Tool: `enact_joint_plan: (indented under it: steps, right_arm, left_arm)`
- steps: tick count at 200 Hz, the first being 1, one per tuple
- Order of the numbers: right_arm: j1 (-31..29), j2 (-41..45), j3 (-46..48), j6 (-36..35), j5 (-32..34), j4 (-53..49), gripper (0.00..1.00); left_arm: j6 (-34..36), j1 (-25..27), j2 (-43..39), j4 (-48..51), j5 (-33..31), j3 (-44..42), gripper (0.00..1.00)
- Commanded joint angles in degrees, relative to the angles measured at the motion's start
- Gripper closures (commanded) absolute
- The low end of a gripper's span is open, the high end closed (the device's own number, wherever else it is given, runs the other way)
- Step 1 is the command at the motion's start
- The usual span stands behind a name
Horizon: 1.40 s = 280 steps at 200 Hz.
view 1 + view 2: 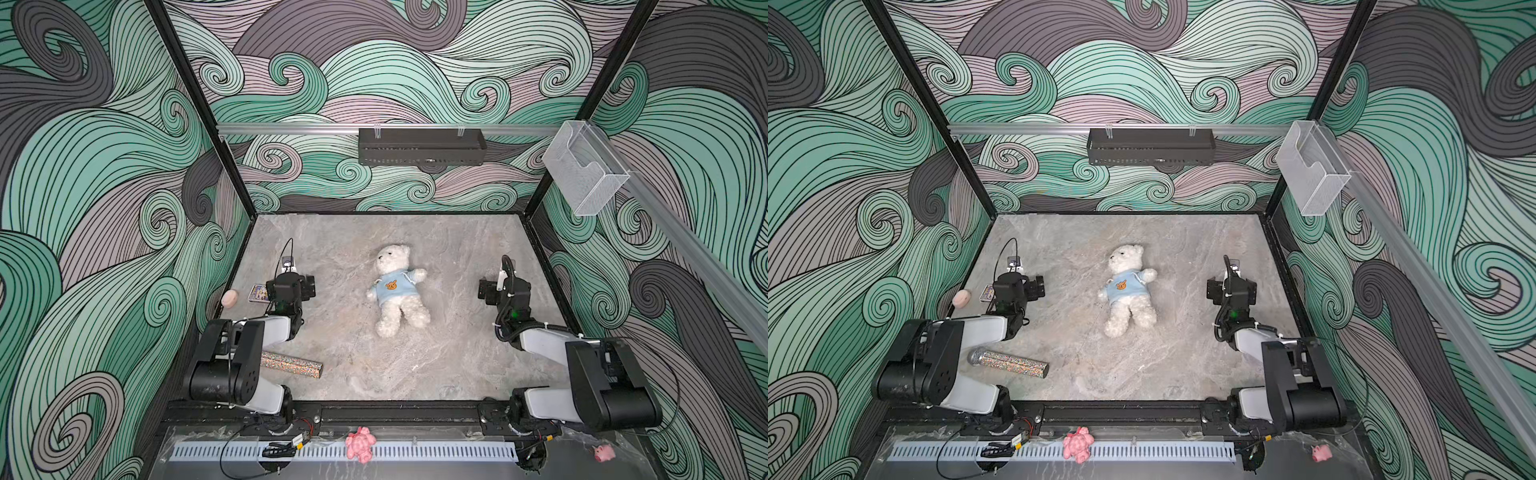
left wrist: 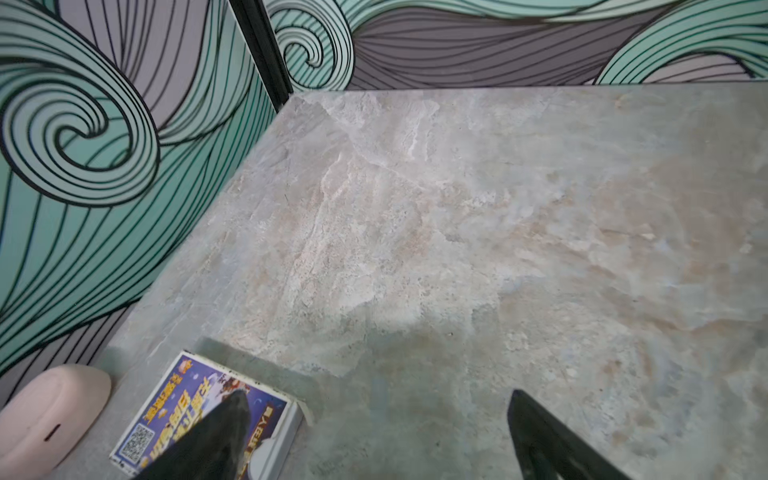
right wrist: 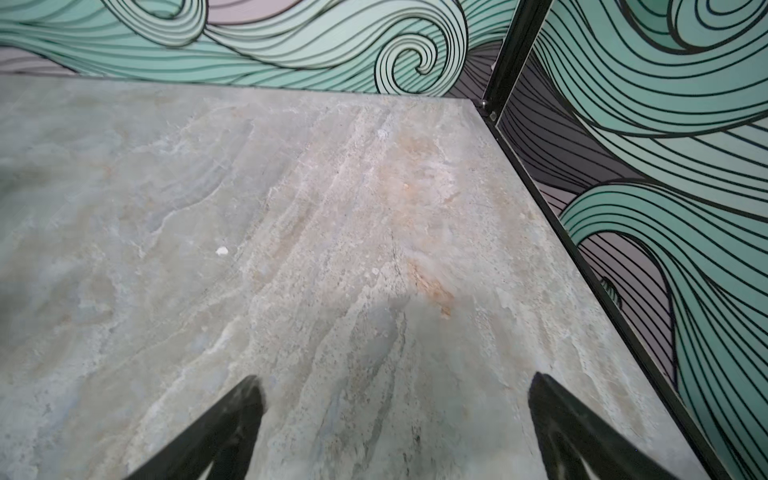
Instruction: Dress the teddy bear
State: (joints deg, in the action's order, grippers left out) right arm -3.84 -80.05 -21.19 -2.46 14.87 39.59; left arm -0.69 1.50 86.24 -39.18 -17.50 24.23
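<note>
White teddy bear (image 1: 392, 261) lies face-up at the centre of the table (image 1: 457, 353), head toward twelve o'clock, wearing a pale blue shirt (image 1: 394, 291). Left gripper (image 2: 378, 397) at its nine o'clock and right gripper (image 3: 395, 378) at three are both spread wide and empty. Dressing looks done; the next move is likely only a sleeve check.

Swirl-patterned walls (image 1: 104, 166), grey stone tabletop (image 1: 457, 365)

A glittery toy microphone with a silver head (image 1: 1009, 363) lies front-left on the grey marbled tabletop (image 1: 1142, 365). By the left wall, a pale pink oval lump (image 1: 229, 298) sits near a small purple printed card box (image 1: 257, 293). A black metal tray (image 1: 422, 146) and a silver-white mesh bin (image 1: 586, 170) hang on wall rails. A lumpy pink toy figure (image 1: 360, 444) and a tiny pink pig (image 1: 604, 452) rest on the front ledge.
</note>
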Motion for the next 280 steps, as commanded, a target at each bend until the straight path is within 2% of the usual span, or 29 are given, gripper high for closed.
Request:
enact_joint_plan:
  steps: [1, 9, 19, 23, 37, 53, 280]
  right_arm:
    - [1.6, -6.8, 0.8, 1.8, -6.1, 13.5, 0.01]
    - [1.6, -10.1, 1.3, 1.4, -6.1, 18.9, 0.01]
    - [1.7, -6.8, -1.1, 1.7, -6.8, 7.6, 0.01]
    - [1.7, -6.6, -2.2, 1.7, -7.2, 6.3, 0.01]
    - [1.7, -8.5, -1.0, 1.4, -7.4, 11.8, 0.01]
    - [1.7, -7.6, -1.6, 1.4, -7.5, 9.0, 0.01]
    - [1.7, -7.8, -1.4, 1.3, -7.5, 9.7, 0.01]
  left_arm:
    - [0.6, -0.9, 1.2, -5.5, 5.1, -0.4, 0.01]
    - [-0.4, -0.9, 0.1, -1.8, 5.2, 0.6, 0.01]
    - [0.1, -0.9, 1.0, -3.9, 5.0, 0.3, 0.01]
    - [0.2, -1.0, 1.1, -4.1, 5.0, 0.4, 0.01]
    - [-0.9, -1.3, 0.6, -0.7, 5.1, 1.6, 0.01]
    - [-0.9, -1.5, 0.9, -0.9, 5.3, 1.8, 0.01]
    - [-1.1, -1.7, 1.0, -0.4, 6.0, 2.0, 0.01]
